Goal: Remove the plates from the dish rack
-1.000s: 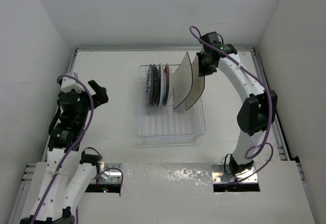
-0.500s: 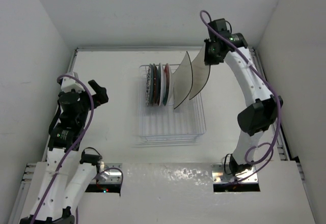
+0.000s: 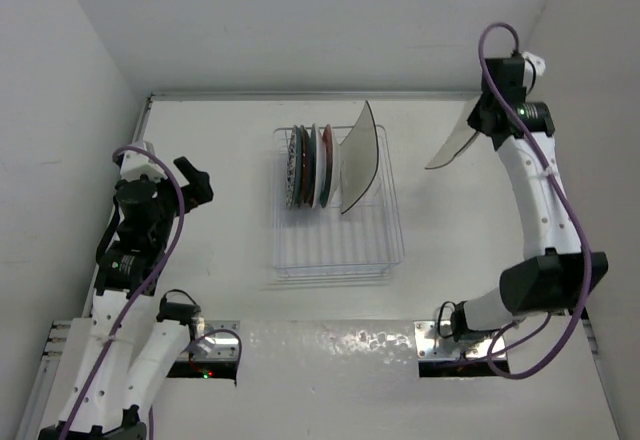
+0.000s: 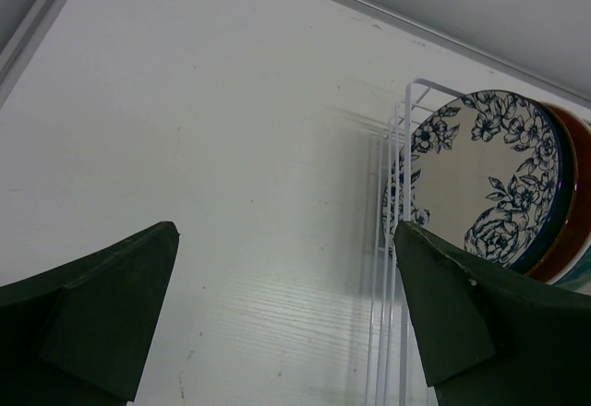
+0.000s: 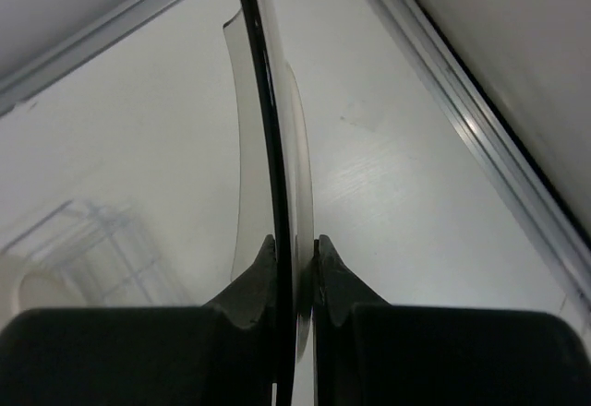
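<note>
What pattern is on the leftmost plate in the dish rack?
The plate is white with dark blue flowers, clearest in the left wrist view.

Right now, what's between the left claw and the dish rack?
Nothing: only bare white table lies between the left claw and the dish rack, as the top view shows.

No writing, label, brand, number or sign can be read in any view. The white plate (image 4: 480,175) in the dish rack (image 3: 340,248) bears a dark floral pattern, not lettering
</note>
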